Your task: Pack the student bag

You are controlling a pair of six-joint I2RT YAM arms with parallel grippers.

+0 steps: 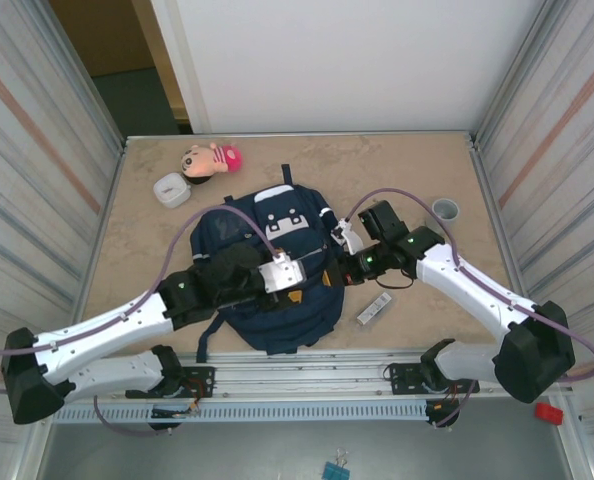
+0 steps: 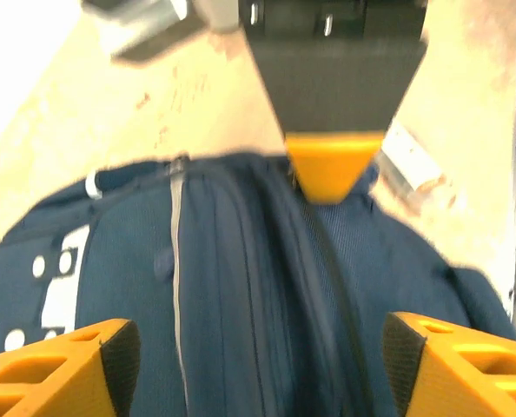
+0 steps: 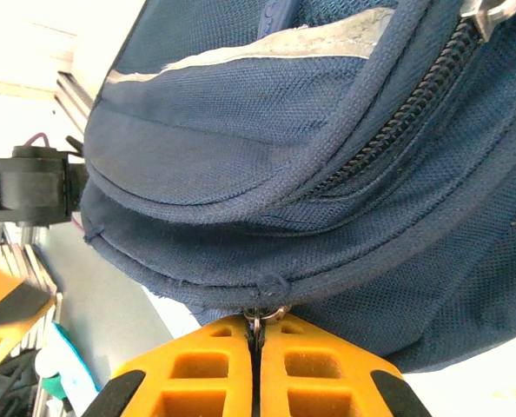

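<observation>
Closest to the top camera are the two arms, left arm (image 1: 127, 320) and right arm (image 1: 477, 290), both reaching in from the near rail until their wrists meet over the student bag (image 1: 267, 320). The bag lies flat in the middle of the table (image 1: 427, 170), and both arms cover a good chunk of it. It's navy, with two white patches near its far end and dark straps trailing toward the rail.

Other stuff on the table, one of each:
- a doll (image 1: 210, 159) at the far left
- a small white tub (image 1: 171, 189) just beside the doll
- a grey cup (image 1: 445, 209) on the far right
- a white bar (image 1: 374, 308) just off the bag's right edge

Left wrist view: the left gripper (image 2: 258, 365) hangs over the bag with its orange fingers (image 2: 58, 365) spread wide and nothing between them. Navy fabric runs under them, with a thin pale stripe and a white patch with holes at the left. Straight ahead, the right gripper (image 2: 332, 165) has its orange tip down on the bag's far edge. The white bar lies just right of it.

Right wrist view: the right fingers (image 3: 197, 382) are pressed together, pinching a small metal ring (image 3: 256, 314) that hangs from the bag's piped seam. The bag's mesh fabric, a dark zipper line and a silvery strip take up most of the frame. One metal zip slider (image 3: 488, 13) sits at the top right corner.
</observation>
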